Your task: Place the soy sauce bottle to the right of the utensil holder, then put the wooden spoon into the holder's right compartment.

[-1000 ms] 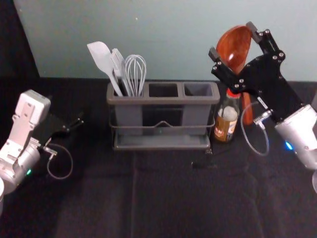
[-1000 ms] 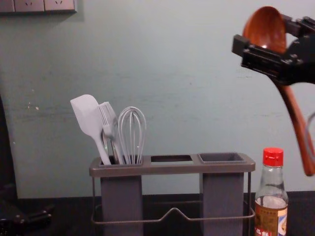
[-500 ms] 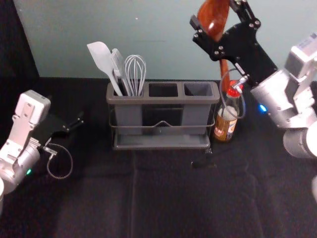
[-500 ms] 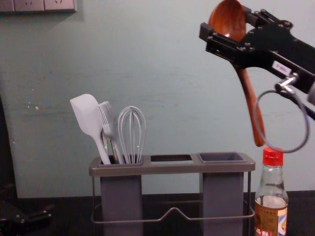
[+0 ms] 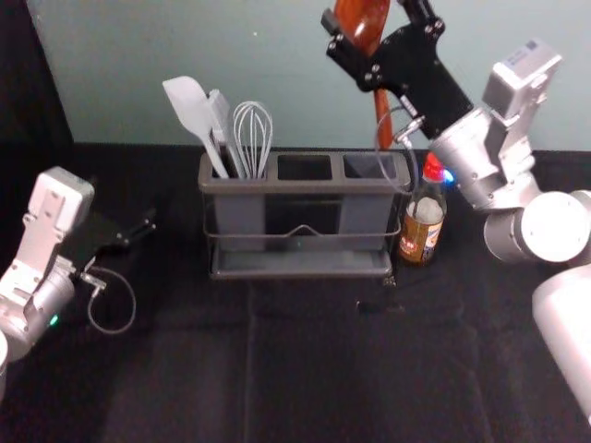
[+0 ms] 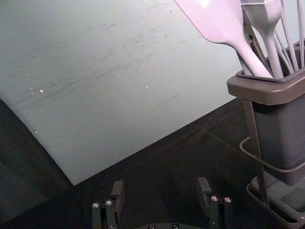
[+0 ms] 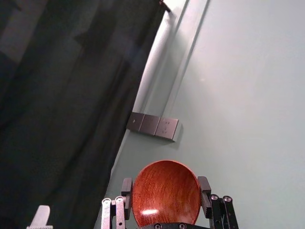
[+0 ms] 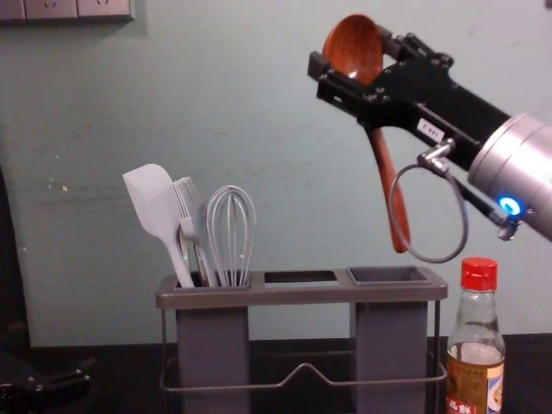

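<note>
High over the holder's right end, my right gripper (image 5: pixel 377 32) is shut on the bowl of the wooden spoon (image 5: pixel 362 20). In the chest view the spoon (image 8: pixel 385 172) hangs handle-down, its tip above the right compartment (image 8: pixel 390 276). The right wrist view has the spoon's bowl (image 7: pixel 166 193) squeezed between the fingers of the right gripper (image 7: pixel 165 193). The soy sauce bottle (image 5: pixel 423 214) stands upright just right of the grey utensil holder (image 5: pixel 305 187). My left gripper (image 5: pixel 148 226) is parked at the left; its wrist view shows the left gripper (image 6: pixel 161 188) open and holding nothing.
A pale spatula (image 8: pixel 157 207), a brush (image 8: pixel 191 216) and a whisk (image 8: pixel 231 233) stand in the holder's left compartment. Behind the black-covered table (image 5: pixel 305 369) rises a plain wall (image 8: pixel 285 103), with a socket panel (image 8: pixel 78 9) at its upper left.
My right gripper has travelled left with the spoon, from beyond the bottle to over the holder's right end. The bottle, the holder and my left arm have stayed put.
</note>
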